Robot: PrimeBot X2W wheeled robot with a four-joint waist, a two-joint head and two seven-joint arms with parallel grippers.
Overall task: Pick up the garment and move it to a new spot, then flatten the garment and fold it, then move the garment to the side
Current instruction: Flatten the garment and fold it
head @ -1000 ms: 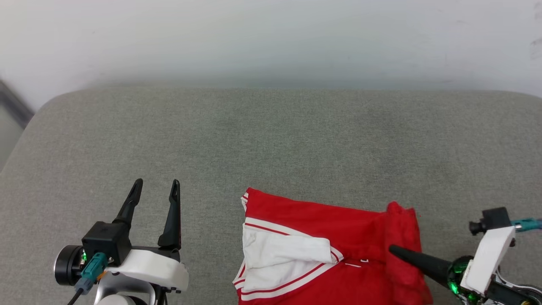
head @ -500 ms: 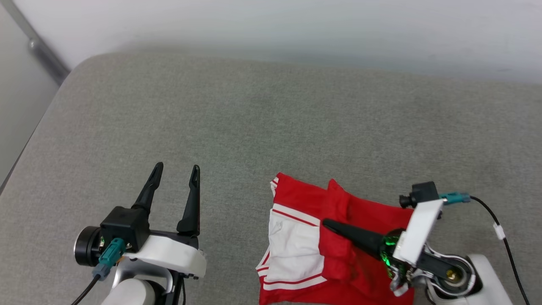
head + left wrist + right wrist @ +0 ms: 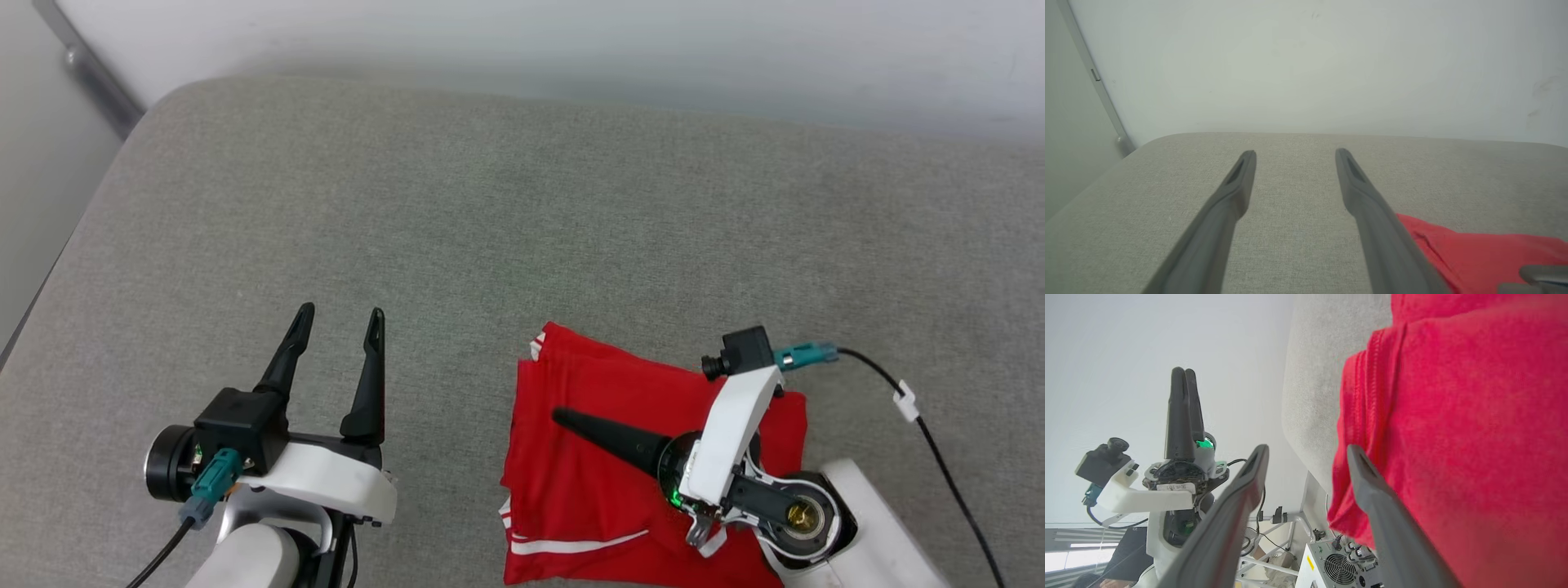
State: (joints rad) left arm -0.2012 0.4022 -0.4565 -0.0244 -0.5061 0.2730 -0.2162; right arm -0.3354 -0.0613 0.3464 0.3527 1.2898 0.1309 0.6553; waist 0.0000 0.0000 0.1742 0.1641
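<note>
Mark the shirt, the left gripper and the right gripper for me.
shirt (image 3: 571,490), head view, on the red folded top layer.
left gripper (image 3: 341,312), head view, midway between its fingertips.
right gripper (image 3: 1307,448), right wrist view, midway between its fingertips.

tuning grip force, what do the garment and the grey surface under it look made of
Garment: soft knit jersey, probably cotton or a blend, matte red; it folds limply and shows a stitched hem. Grey surface: matte woven upholstery fabric; rounded corner suggests padding.
</note>
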